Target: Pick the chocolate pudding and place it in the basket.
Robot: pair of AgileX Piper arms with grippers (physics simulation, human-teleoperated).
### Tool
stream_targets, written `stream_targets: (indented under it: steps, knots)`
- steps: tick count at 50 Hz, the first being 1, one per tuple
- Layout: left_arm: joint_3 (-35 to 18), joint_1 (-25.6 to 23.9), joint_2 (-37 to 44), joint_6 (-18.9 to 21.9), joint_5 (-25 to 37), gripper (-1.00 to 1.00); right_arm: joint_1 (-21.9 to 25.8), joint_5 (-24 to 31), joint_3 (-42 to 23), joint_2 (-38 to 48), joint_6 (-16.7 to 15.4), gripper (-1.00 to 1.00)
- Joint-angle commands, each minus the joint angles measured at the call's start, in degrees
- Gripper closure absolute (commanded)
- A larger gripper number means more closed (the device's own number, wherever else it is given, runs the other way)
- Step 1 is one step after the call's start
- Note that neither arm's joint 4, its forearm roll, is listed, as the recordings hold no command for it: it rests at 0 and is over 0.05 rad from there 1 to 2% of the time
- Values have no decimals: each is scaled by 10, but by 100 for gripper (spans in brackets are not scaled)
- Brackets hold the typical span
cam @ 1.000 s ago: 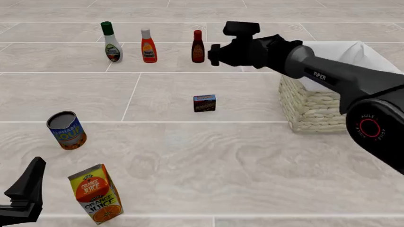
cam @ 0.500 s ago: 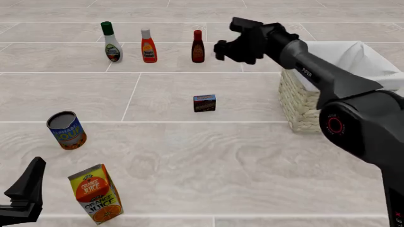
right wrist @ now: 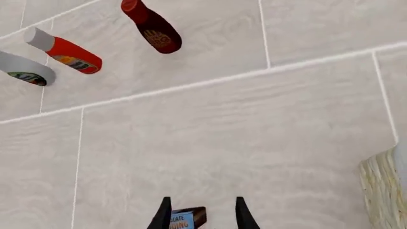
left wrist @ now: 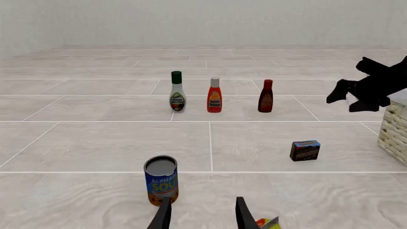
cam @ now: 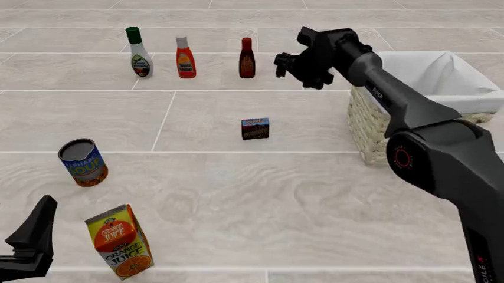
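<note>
Brown chocolate pudding box [cam: 255,128] stands alone mid-bench, long axis sideways; right gripper [cam: 293,66], jaws apart, hovers beyond it near the wicker basket [cam: 376,130].

Pale tiled surface [cam: 236,194], seemingly plain wall [left wrist: 203,21]

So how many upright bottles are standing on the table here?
3, in a far row: white bottle with green cap at left, red bottle with white cap in the middle, dark brown bottle with red cap at right.
</note>
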Motion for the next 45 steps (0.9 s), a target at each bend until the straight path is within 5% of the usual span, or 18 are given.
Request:
stream_targets:
  steps: [1, 4, 23, 27, 45]
  knots:
    - [0, 0, 0, 0, 0, -100, -9, 21, -4, 9, 65, -100]
    - [0, 0, 0, 0, 0, -100, -15, 17, 19, 3, 97, -100]
    - [0, 0, 0, 0, 0, -100, -22, 7, 54, -11, 171, -100]
    - [0, 0, 0, 0, 0, -100, -22, 3, 80, -20, 213, -100]
    - [0, 0, 0, 0, 0, -100, -1, -12, 109, -26, 303, -100]
